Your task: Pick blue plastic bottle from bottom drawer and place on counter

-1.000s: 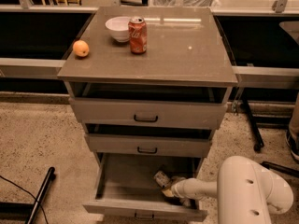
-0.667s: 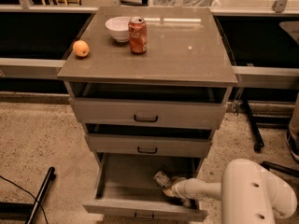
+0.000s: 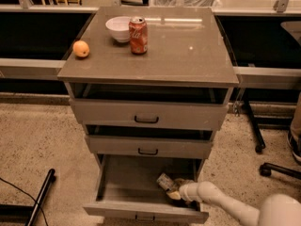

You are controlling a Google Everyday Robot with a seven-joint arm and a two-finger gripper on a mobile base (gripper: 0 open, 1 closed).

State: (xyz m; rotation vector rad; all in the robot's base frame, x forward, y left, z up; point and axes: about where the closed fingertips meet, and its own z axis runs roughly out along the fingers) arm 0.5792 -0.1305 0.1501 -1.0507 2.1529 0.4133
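The gripper (image 3: 175, 192) remains at the blue plastic bottle (image 3: 164, 181) lying in the right front of the open bottom drawer (image 3: 141, 211), barely shifted over the last second; whether it is clamped cannot be told, and the lift to the counter (image 3: 188, 55) seems not begun.

The bowl (image 3: 117, 28) and can (image 3: 138, 35) stand at the back, left of centre, on the counter (image 3: 183, 53); in the bottom drawer (image 3: 127, 185), right side, the gripper (image 3: 175, 192) is just beside the bottle (image 3: 164, 181).
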